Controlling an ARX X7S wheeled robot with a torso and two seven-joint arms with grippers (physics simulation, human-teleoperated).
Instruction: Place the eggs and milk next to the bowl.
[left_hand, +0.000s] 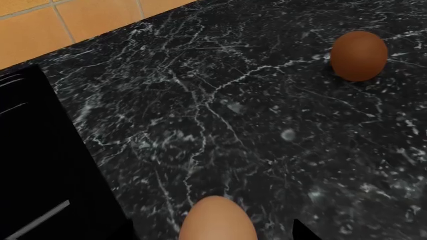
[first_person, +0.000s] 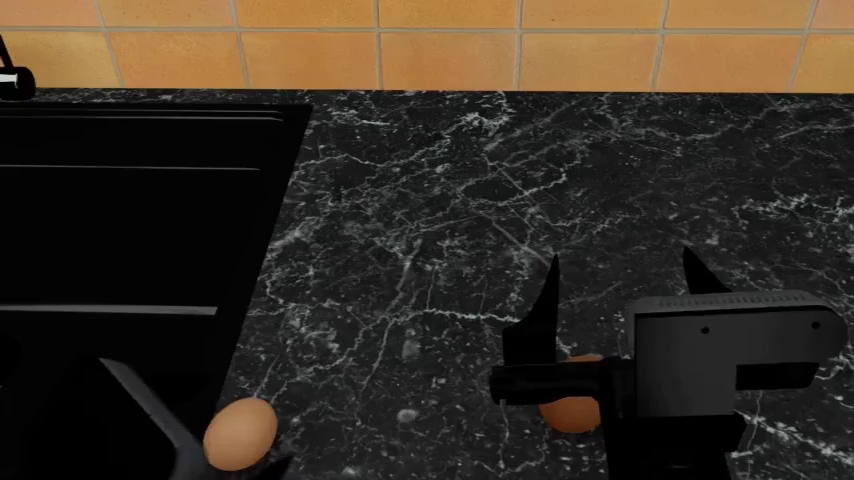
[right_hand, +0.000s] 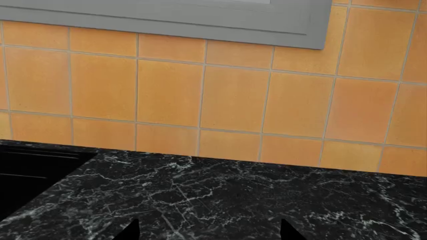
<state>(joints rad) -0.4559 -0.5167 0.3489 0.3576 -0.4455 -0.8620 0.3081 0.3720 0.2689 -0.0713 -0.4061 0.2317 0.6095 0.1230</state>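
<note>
Left gripper (first_person: 247, 462) is open beside the pale tan egg (first_person: 240, 433), long axis upright, at the black sink's (first_person: 134, 200) near corner. Right gripper (first_person: 621, 275), fingers spread, hovers over the dark marble counter (first_person: 441, 200); the darker reddish-brown egg (first_person: 571, 412) lies below it, partly hidden.

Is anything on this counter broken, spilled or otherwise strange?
Nothing is broken or spilled. The pale egg and the darker egg lie loose and whole on the black marble counter. Neither bowl nor milk is in view.
</note>
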